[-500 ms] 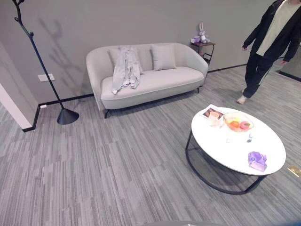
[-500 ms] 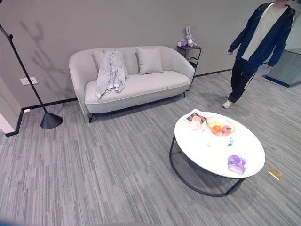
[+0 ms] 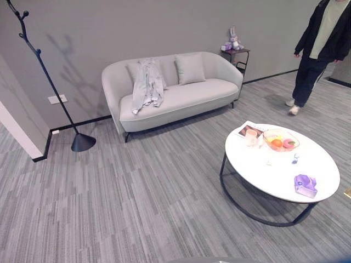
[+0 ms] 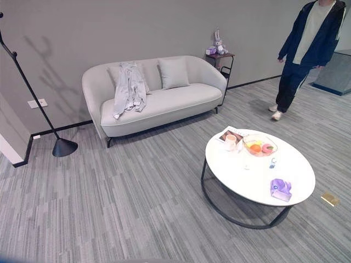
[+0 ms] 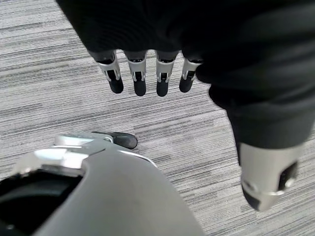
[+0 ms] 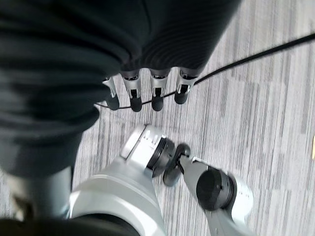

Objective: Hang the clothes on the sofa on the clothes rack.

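You are looking across a grey striped carpet [image 3: 137, 203] toward a plain grey wall. At ten o'clock stands the thin black clothes rack with a cone-shaped foot [image 3: 52, 87], its branched top up near the corner. At twelve o'clock is the pale grey two-seat sofa [image 3: 181, 96], and the light grey garment [image 3: 147, 83] hangs over its backrest on the end nearer the rack, its lower part spilling onto the seat. At three o'clock sits a round white coffee table on a black ring frame [image 3: 274, 178], and beyond it, at two o'clock, a person in a dark jacket [image 3: 323, 38] is walking.

Both hands hang by your sides over the carpet: the left hand [image 5: 147, 73] and right hand [image 6: 147, 88] have fingers straight and relaxed, holding nothing.

Walk to the sofa first, keeping left of the table. Face the garment squarely before reaching, and grasp it high, near the backrest, so it lifts free without dragging.
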